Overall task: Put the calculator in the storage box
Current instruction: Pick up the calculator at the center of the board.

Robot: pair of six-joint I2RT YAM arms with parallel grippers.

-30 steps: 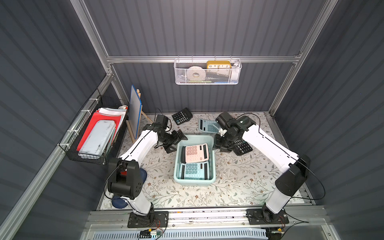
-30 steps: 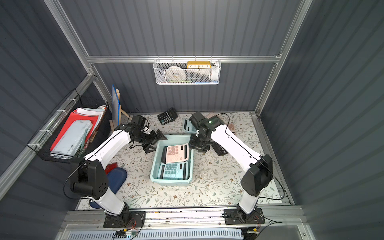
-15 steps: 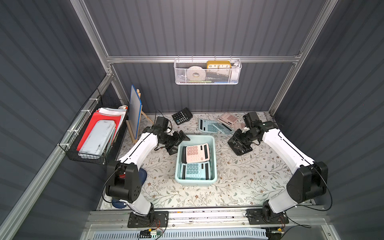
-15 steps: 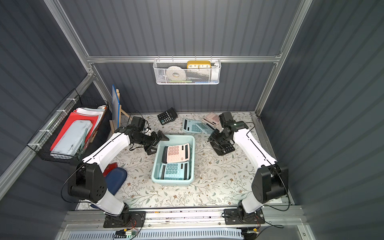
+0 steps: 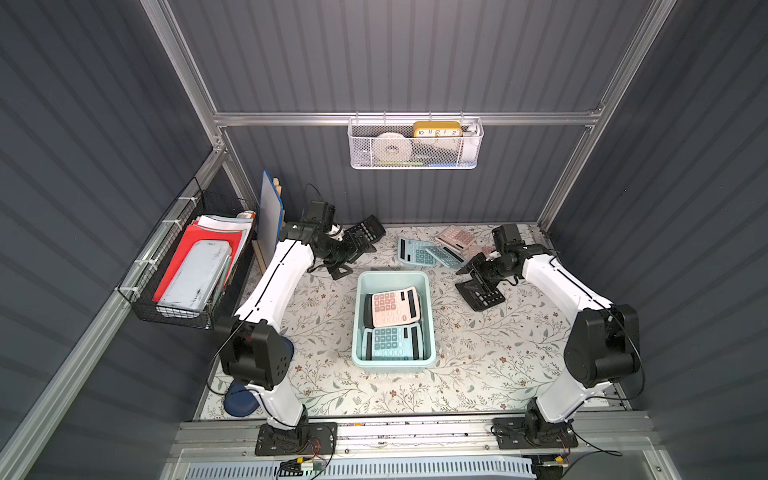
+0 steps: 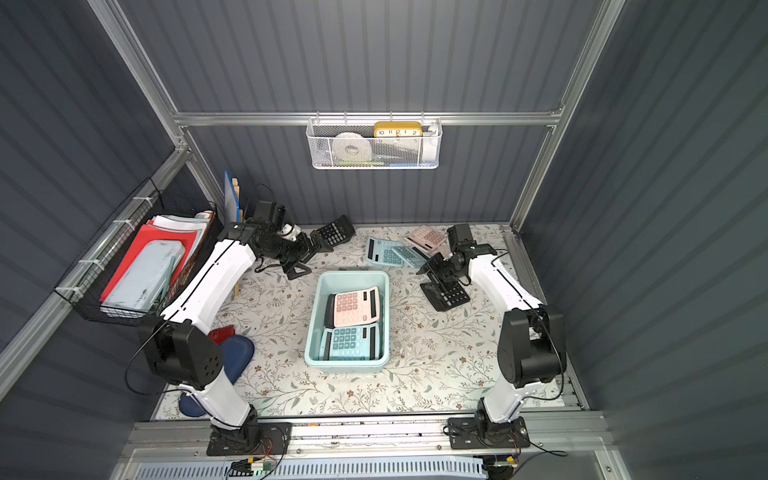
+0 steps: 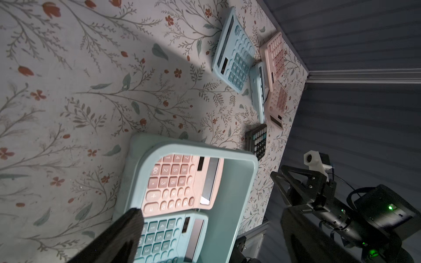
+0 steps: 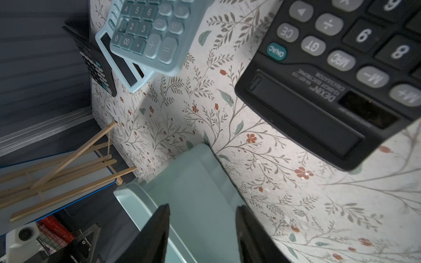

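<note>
The pale mint storage box (image 5: 356,320) sits mid-table and holds a pink calculator (image 5: 395,307), a blue one (image 5: 392,343) and a black one half hidden under the pink. My right gripper (image 5: 471,276) hangs open and empty just right of the box, close above the far end of a black calculator (image 5: 482,295) on the table. In the right wrist view its fingers (image 8: 159,227) frame the box wall (image 8: 196,182), with the black calculator (image 8: 330,91) close by. My left gripper (image 5: 353,257) stands wide open and empty behind the box's back left corner.
Two blue calculators (image 5: 415,251) and pink ones (image 5: 457,237) lie overlapping at the back right. Another black calculator (image 5: 368,230) leans near the back wall by the left gripper. A small easel board (image 5: 270,216) and a black wire basket (image 5: 195,266) stand at the left.
My right arm has swung from the box's back right corner out to the right, over the black calculator. My left gripper has drawn back a little from the box.
</note>
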